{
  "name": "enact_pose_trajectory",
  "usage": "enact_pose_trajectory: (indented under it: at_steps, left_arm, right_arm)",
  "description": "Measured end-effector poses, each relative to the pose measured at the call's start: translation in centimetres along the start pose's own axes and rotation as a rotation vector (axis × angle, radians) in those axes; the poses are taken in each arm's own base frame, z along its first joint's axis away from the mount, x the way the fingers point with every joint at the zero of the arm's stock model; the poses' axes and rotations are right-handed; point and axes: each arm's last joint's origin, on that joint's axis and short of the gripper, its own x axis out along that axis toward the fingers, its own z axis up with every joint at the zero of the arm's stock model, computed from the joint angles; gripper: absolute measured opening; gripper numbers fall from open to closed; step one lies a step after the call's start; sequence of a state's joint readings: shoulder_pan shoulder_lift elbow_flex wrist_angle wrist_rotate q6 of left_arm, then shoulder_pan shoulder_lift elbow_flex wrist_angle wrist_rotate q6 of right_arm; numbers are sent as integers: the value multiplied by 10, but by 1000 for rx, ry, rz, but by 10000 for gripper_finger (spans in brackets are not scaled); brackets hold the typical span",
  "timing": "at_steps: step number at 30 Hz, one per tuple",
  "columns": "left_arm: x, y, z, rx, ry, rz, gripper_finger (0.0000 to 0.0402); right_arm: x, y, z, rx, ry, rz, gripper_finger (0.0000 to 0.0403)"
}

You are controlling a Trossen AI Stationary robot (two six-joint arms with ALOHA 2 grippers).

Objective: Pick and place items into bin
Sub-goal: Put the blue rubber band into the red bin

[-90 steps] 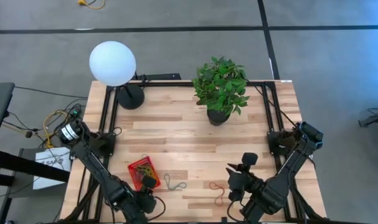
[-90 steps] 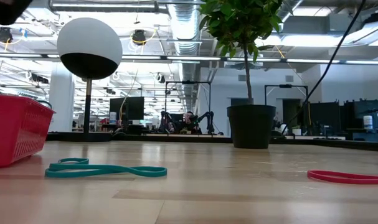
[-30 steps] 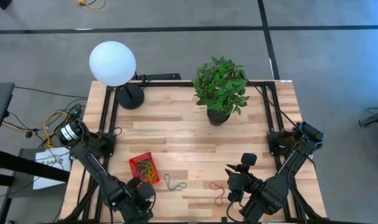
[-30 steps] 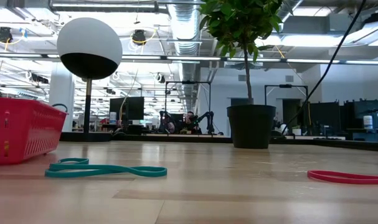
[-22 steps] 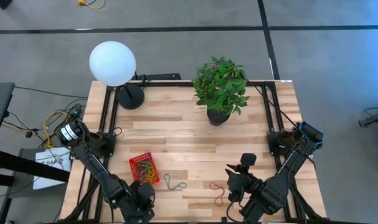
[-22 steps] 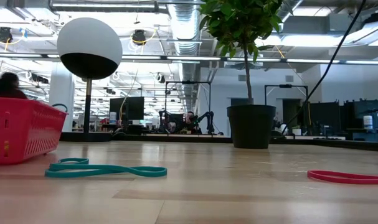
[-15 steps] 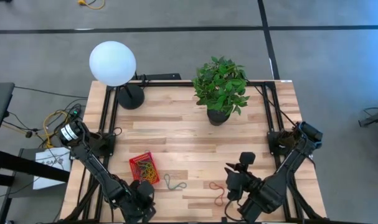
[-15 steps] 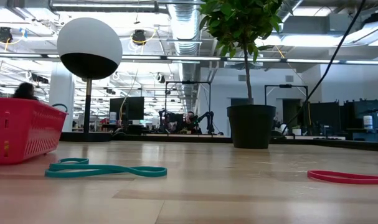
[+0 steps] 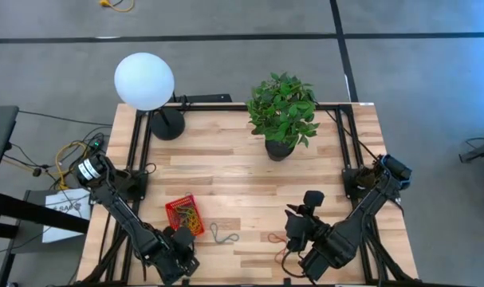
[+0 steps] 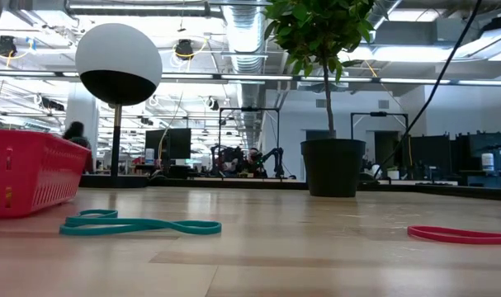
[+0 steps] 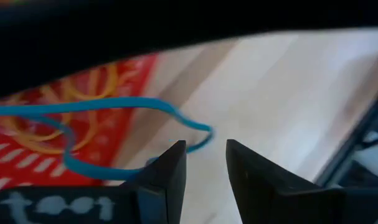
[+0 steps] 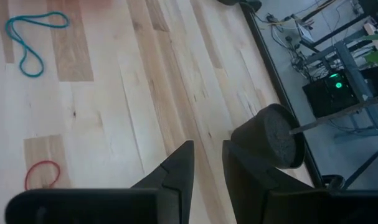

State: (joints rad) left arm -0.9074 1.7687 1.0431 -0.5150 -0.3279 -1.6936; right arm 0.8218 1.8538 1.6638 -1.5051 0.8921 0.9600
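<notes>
Since three seconds ago the left tool (image 9: 180, 241) has come down a little by the bin's near side, and the right tool (image 9: 297, 226) has crept a little toward the red band (image 9: 280, 241).

From above, the bin sits near the surface's near-left corner with a tangle of yellow and orange bands inside. A teal band (image 9: 221, 234) lies just right of the bin, and the red band lies farther right, close to the near edge. A potted plant (image 9: 283, 112) stands toward the far edge, a globe lamp (image 9: 145, 83) at the far-left corner.

At surface height, the bin (image 10: 27, 175) shows at the left, the teal band (image 10: 139, 224) flat beside it, the red band (image 10: 459, 234) far to the right. A person (image 10: 73, 132) shows in the room behind.

Past the left wrist, the left tool (image 11: 205, 163) has its fingers a narrow gap apart, holding nothing; a blue band (image 11: 101, 134) hangs over the bin (image 11: 27, 168) rim.

Past the right wrist, the right tool (image 12: 207, 163) also stands slightly apart and empty above bare wood, with the teal band (image 12: 30, 40) and red band (image 12: 40, 174) well off.
</notes>
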Motion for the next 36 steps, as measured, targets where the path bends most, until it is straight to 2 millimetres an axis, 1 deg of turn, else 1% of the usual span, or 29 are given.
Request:
enact_pose_trajectory:
  at_steps: [4,13,23,27,29,31,34,36]
  left_arm:
    - [1,5,4,-9,20,56,103]
    - [5,5,15,43,-2,72,103]
    - [7,13,27,6,-7,168,103]
    - [8,12,28,76,-6,159,101]
    - [8,12,28,125,-27,159,93]
    - [8,12,29,146,-41,158,76]
    - [8,11,28,148,-45,154,35]
    - [7,8,26,144,-45,122,10]
  right_arm:
    - [3,-2,2,9,6,-6,77]
    - [10,-6,6,25,21,-21,77]
    - [14,-7,8,32,28,-28,77]
    - [14,-7,8,32,28,-28,77]
    - [14,-7,8,32,29,-28,77]
    - [14,-7,8,32,29,-27,77]
    - [14,-7,8,33,31,-26,77]
    - [14,-7,8,33,31,-26,77]
